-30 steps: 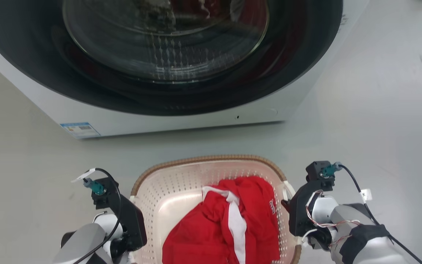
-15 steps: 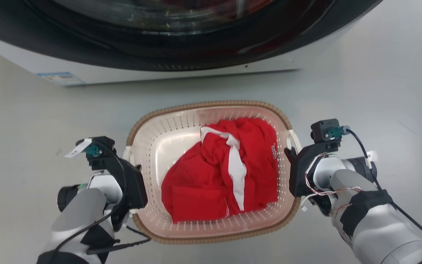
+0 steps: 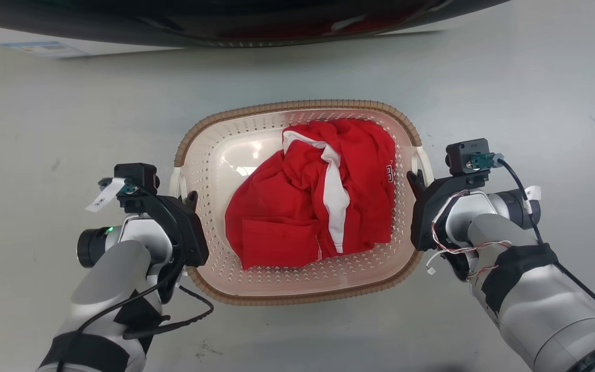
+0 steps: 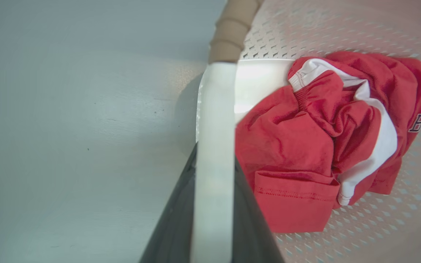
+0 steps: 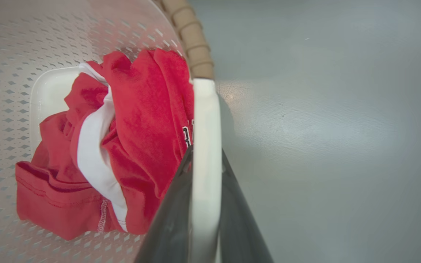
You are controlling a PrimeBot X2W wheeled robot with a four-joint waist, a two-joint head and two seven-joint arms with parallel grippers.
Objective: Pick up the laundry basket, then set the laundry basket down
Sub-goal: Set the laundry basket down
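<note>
Silver forearms [image 3: 556, 315], black wraps [image 3: 514, 263], black cables [image 3: 515, 187]

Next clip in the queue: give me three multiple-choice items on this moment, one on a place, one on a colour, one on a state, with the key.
1. Where does the garment lie?
A. on the floor
B. in the basket
C. in the washer

2. What colour is the basket's rim?
A. brown
B. blue
C. black

3. The left gripper: how do its jaws stand?
A. open over the floor
B. shut on the garment
C. shut on the basket's handle

Key:
1 B, the garment rests on the smooth bottom.
2 A, the woven-look band round the top is brown.
3 C, the left wrist view shows the white handle held between both dark fingers.
</note>
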